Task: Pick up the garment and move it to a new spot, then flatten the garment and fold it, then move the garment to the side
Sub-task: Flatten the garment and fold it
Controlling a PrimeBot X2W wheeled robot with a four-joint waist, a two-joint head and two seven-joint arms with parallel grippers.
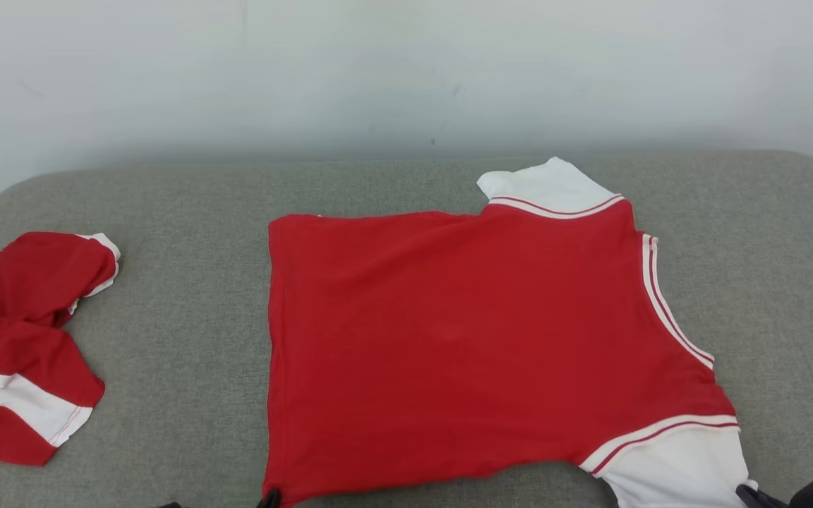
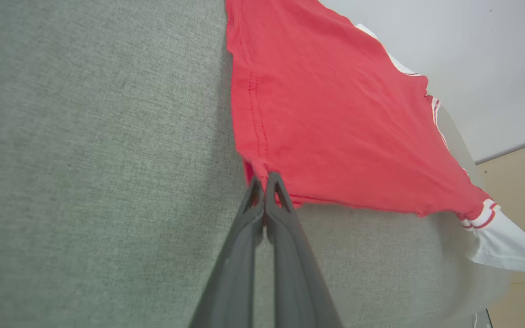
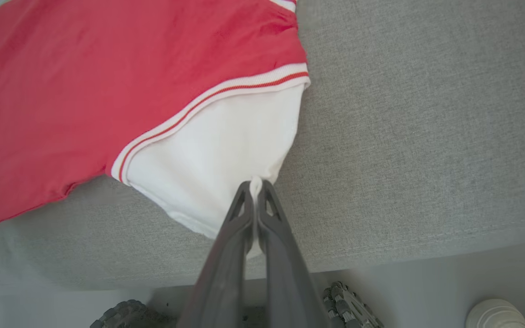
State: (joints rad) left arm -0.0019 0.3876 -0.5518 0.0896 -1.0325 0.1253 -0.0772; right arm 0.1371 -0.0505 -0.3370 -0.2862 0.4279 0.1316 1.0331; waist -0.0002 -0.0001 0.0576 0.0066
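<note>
Dark fingers of the left gripper [image 2: 265,180] are pressed together on the near hem corner of the red shirt [image 2: 335,114], with a small bunch of cloth caught at their tips. The right gripper [image 3: 255,184] is likewise closed, and a sliver of white cloth from the near sleeve [image 3: 217,159] shows between its tips. From the head view both grippers sit at the very bottom edge, the left one at the shirt's lower left corner and the right one at the cuff of that sleeve.

The shirt lies spread out and nearly flat on a grey cushion [image 1: 188,339], a little right of its middle, hem to the robot's left and collar to its right. Its near edge runs along the front of the cushion. The far sleeve [image 1: 547,187], also white with a red stripe, points toward the pale wall [image 1: 406,70].

A second garment [image 1: 18,346], red with white bands, lies crumpled at the cushion's left end, well apart from the shirt. Nothing lies between the two.

Below the cushion's front edge, the right wrist view shows pale floor, a ridged grey wheel [image 3: 349,300] and a round white object [image 3: 495,314].

In count: two grippers, two garments, two white sleeves.
</note>
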